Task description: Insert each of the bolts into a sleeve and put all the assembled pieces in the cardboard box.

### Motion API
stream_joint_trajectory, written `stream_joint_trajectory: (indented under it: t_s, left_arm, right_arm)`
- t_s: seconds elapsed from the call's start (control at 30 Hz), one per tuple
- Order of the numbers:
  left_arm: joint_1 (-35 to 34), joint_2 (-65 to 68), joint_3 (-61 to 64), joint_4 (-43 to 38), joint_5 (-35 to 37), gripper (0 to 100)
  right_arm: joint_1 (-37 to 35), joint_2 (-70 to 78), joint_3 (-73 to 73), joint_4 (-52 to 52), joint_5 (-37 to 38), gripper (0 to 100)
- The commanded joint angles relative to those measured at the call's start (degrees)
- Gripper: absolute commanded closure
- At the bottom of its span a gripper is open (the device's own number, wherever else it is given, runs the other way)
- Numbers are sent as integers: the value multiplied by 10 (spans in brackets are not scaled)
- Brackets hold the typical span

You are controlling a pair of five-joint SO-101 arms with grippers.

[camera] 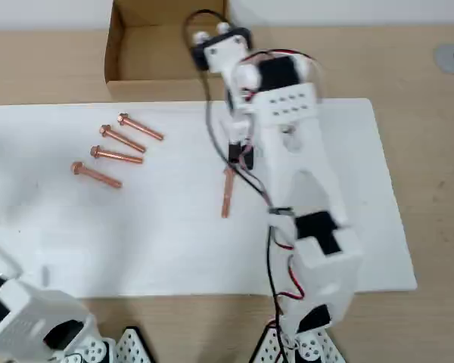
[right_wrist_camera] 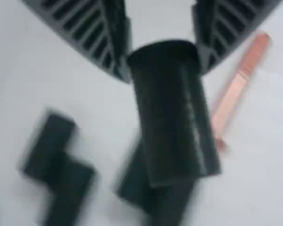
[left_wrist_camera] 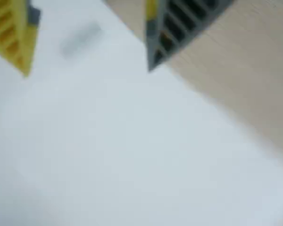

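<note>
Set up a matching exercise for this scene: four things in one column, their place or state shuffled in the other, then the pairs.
1 cardboard box
2 right gripper
3 lone bolt
4 left gripper

A open, over the white sheet
B shut on a sleeve
C on the table, off the sheet
D lying on the sheet beside the gripped sleeve

Pairs: 1-C, 2-B, 3-D, 4-A

Legible text, labels, brands, numbers, signs: none.
Cardboard box (camera: 115,53): plain brown walls, nothing readable.
White sheet (camera: 174,249): no print to be made out.
White arm housing (camera: 318,181): no marking that can be read.
</note>
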Motion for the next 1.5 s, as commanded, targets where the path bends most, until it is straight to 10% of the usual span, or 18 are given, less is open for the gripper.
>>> stream_joint_trajectory:
  t_s: [0.0, 0.27, 0.67, 1.23, 1.47]
  left_arm:
    - [166, -7, 33, 3, -53, 826]
    - [444, -28, 4, 3, -59, 826]
    - [706, -74, -104, -3, -59, 823]
    - [775, 86, -39, -334, 138, 825]
    - [815, 142, -101, -302, 178, 825]
  right_arm:
    - [81, -95, 41, 5, -17, 988]
    - [240, -196, 53, 8, 17, 988]
    - [286, -262, 161, -19, 27, 988]
    - [468, -364, 180, -16, 60, 988]
    - [465, -411, 239, -30, 65, 988]
